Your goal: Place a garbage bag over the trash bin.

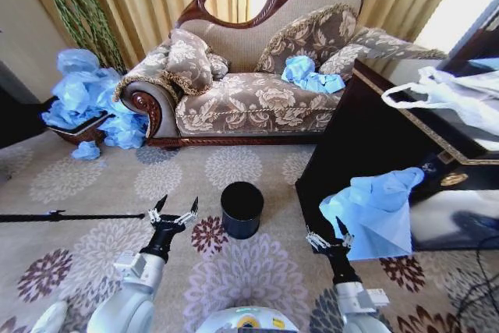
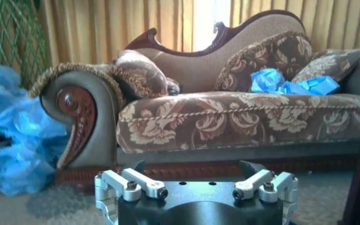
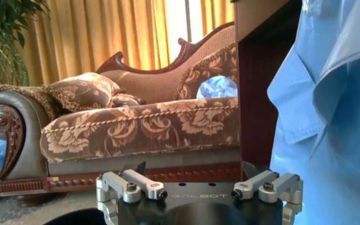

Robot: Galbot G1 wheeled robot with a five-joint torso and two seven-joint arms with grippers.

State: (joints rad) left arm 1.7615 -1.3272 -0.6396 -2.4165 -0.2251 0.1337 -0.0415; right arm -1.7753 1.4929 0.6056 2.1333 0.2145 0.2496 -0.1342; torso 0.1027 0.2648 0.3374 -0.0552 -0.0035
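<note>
Left gripper: jaws spread wide, empty, well above carpet. Trash bin: upright on carpet between both arms, unlined. Right gripper: jaws open, empty, just beside garbage bag draping off dark surface, up-right; nearer arm.

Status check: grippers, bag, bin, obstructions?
Left gripper open, empty, left of trash bin. Right gripper open beside garbage bag draped off the dark cabinet. Bin unlined, nothing blocking.
</note>
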